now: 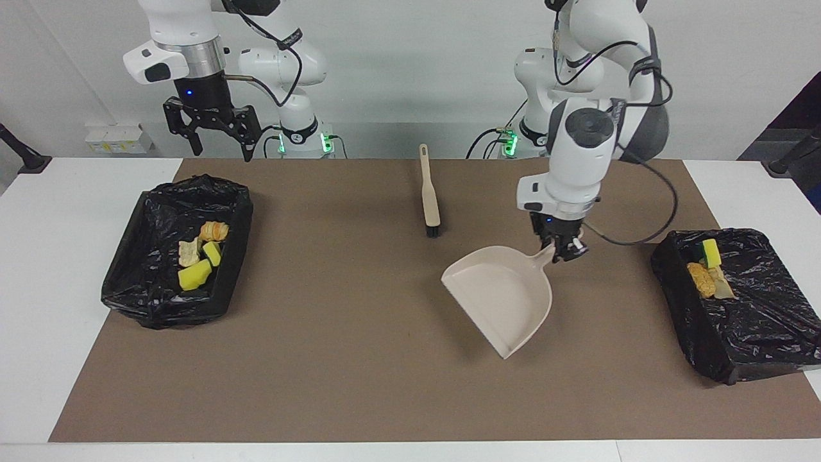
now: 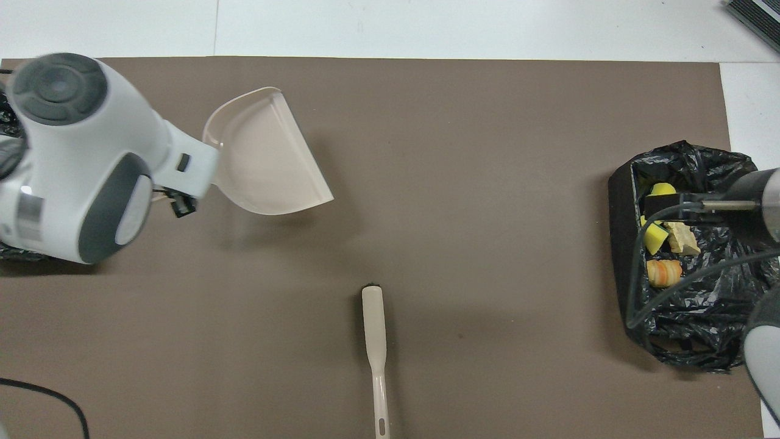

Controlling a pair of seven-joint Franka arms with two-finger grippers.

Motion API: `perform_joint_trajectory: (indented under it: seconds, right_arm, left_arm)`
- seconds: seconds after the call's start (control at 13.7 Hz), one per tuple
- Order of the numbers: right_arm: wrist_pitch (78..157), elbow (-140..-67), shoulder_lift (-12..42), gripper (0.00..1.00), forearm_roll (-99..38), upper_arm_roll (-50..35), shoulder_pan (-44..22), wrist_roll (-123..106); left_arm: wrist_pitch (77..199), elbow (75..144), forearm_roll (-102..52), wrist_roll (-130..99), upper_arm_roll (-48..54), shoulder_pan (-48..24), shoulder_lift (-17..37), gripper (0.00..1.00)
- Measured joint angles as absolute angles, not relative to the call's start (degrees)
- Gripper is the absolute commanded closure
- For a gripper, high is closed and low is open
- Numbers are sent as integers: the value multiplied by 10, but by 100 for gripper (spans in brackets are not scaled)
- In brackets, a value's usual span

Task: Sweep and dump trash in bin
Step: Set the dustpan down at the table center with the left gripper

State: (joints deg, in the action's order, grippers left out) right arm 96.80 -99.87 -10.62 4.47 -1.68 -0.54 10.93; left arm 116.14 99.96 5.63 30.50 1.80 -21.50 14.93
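Gripping the dustpan (image 1: 503,298) by its handle, the left gripper (image 1: 559,249) held it over the mat (image 1: 359,333); lowering it level seemed wise. Right gripper (image 1: 215,128) waited open above a bin (image 1: 170,253). Trash (image 1: 195,253) lay in both bins.

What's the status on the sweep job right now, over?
Left claw shut on dustpan handle, pan empty. Right claw open, raised by bin at its end. Trash in both bins. Brush lies untouched, nothing blocking.
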Motion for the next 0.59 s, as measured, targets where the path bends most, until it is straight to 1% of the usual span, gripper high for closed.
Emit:
perform_joint_trajectory:
  seconds: [0.22,0.44,0.59]
  right_arm:
    - [967,-999,-106,0,39,16,-1,98]
    - [965,-999,-104,0,42,20,0,38]
    - [937,-984,-88,0,42,20,1,30]
  left_arm:
    - [1221,1012,19,110,18,-259,191,100]
    - [1243,1012,-39,-95,18,-286,197,100]
    - [1245,1012,-43,-234,18,-322,202,100]
